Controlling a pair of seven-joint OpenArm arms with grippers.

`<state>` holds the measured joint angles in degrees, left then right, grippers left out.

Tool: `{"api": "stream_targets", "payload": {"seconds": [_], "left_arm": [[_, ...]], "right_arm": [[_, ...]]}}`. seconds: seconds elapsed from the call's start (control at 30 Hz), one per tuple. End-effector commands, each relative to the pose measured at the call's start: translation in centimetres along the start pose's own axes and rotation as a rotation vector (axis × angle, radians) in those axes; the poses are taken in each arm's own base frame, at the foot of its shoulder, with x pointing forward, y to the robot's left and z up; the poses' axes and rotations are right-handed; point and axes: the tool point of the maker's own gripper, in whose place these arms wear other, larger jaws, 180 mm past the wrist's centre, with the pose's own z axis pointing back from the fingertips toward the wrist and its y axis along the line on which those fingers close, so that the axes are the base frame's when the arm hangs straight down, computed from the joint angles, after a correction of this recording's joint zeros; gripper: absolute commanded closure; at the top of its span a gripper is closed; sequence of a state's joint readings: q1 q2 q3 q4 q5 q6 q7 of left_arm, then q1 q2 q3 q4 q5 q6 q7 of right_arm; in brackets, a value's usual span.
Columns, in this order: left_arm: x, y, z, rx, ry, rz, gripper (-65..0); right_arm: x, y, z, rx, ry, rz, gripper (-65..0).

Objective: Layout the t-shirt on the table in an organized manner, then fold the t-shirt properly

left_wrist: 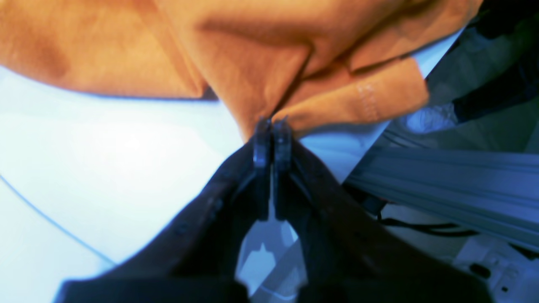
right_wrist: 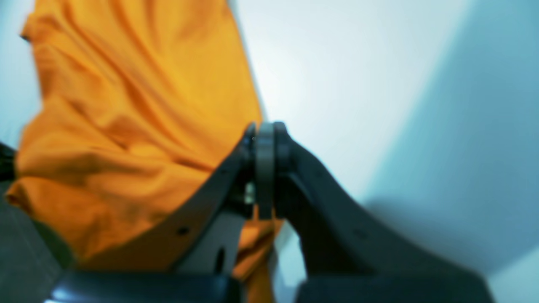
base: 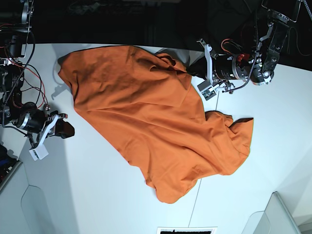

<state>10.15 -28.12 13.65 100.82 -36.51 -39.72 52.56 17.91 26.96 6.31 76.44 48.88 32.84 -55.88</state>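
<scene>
T-shirt (base: 146, 122) near far table (base: 97, 195) edge, front bare

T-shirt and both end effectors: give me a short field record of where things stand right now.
t-shirt: spread open but rumpled and skewed on the table, not folded
wrinkles: bunched corner toward the base view's right, folds near the top edge
left end effector: shut, pinching a corner of the shirt near the table's edge
right end effector: shut, nothing visibly between the jaws; in the base view it sits just off the shirt's edge
layout step: not finished
</scene>
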Motion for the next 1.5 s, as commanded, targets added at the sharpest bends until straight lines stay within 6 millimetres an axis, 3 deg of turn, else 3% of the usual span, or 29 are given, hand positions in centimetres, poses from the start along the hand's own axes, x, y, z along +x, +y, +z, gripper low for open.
{"api": "stream_targets", "payload": {"seconds": [0.0, 0.13, 0.3, 0.43, 0.63, 1.0, 1.2, 1.37, 1.47], "left_arm": [[0.2, 0.4, 0.5, 0.011, 0.004, -0.02, 0.0], [0.5, 0.1, 0.4, -0.002, -0.013, -0.01, 0.0], [0.9, -0.1, 0.5, -0.018, -0.032, 0.0, 0.0], [0.9, -0.1, 0.5, -0.017, -0.032, 0.001, 0.0], [0.9, -0.1, 0.5, -0.018, -0.034, 0.002, 0.0], [-1.0, -4.0, 1.8, -0.138, 0.068, 0.008, 0.0], [-4.0, -4.0, 3.6, -0.147, 0.149, 0.003, 0.0], [-4.8, -3.4, 4.3, -0.137, 0.18, -0.005, 0.0], [-5.3, -4.1, 4.3, -0.157, 0.184, 0.007, 0.0]], "right_arm": [[1.7, 0.3, 1.0, 0.012, -0.044, 0.031, 0.0], [-0.2, 2.6, 1.1, 0.104, -0.007, 0.029, 0.0], [-4.8, 3.8, 0.9, 0.14, 0.065, -0.025, 0.0], [-7.4, 4.8, 1.1, 0.163, 0.108, -0.037, 0.0], [-10.5, 3.8, 1.0, 0.098, 0.205, -0.025, 0.0], [-11.7, 1.0, 1.2, 0.011, 0.236, -0.03, 0.0], [-10.9, -0.4, 1.8, -0.039, 0.215, -0.005, 0.0], [-9.7, -1.1, 2.2, -0.056, 0.198, 0.005, 0.0], [-9.3, -0.9, 2.1, -0.045, 0.185, 0.0, 0.0]]}}
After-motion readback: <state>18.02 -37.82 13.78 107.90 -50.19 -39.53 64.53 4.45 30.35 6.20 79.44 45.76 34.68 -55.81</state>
